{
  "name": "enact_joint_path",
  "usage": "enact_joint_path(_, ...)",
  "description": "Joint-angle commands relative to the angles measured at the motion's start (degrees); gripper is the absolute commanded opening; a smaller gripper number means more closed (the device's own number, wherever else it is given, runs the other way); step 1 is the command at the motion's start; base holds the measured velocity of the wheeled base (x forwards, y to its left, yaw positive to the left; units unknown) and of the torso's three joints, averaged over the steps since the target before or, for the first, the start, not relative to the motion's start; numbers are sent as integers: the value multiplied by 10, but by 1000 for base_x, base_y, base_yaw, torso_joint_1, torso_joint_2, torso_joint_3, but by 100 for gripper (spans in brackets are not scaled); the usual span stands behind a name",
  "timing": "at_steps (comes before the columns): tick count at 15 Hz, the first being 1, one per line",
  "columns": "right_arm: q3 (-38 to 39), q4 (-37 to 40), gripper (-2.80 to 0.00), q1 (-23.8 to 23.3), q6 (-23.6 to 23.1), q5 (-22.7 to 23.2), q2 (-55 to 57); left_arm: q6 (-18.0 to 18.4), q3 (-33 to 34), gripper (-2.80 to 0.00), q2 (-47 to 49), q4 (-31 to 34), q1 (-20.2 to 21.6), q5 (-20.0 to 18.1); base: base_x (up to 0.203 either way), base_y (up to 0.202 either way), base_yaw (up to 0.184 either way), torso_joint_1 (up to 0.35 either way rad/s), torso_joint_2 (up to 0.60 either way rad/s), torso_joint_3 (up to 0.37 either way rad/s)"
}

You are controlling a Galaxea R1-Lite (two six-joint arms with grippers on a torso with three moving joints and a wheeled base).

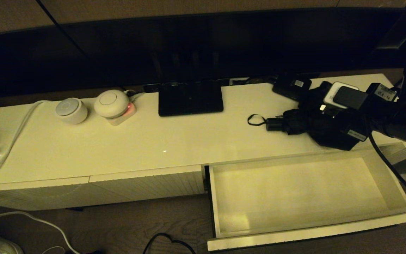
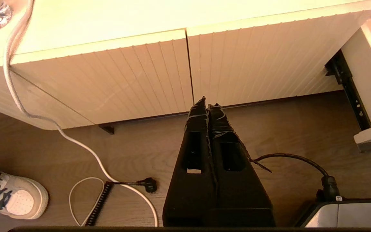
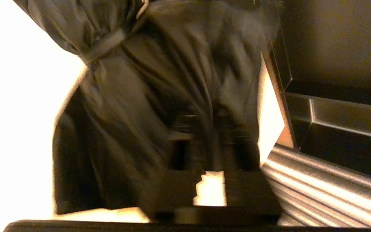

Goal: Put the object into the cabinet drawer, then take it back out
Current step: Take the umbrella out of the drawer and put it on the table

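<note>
The object, a black folding umbrella (image 1: 294, 121), lies on the cream cabinet top at the right, its handle and strap loop (image 1: 256, 120) pointing left. My right gripper (image 1: 314, 123) is down on its baggy canopy; in the right wrist view the dark fabric (image 3: 140, 80) fills the space around the gripper (image 3: 209, 129). The cabinet drawer (image 1: 294, 234) stands pulled out below it, its pale inside bare. My left gripper (image 2: 207, 103) hangs shut and empty, low in front of the closed ribbed fronts (image 2: 140, 74).
A small black box with a white label (image 1: 292, 85) sits behind the umbrella. A flat black device (image 1: 190, 97) and two round white devices (image 1: 71, 110) (image 1: 111, 103) stand further left. A white cable (image 1: 9, 141) trails to the floor, near a shoe (image 2: 14, 196).
</note>
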Motion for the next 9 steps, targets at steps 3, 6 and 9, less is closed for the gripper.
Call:
enact_joint_path(3, 3, 4, 0, 2, -5, -1, -10, 0, 2, -280, 0, 0, 0, 0, 0, 0, 0, 0, 0, 0)
enact_joint_path(6, 15, 7, 0, 10, -6, -1, -40, 0, 2, -280, 0, 0, 0, 0, 0, 0, 0, 0, 0, 0)
enact_joint_path(9, 41, 8, 0, 27, -24, 2, -95, 0, 2, -280, 0, 0, 0, 0, 0, 0, 0, 0, 0, 0)
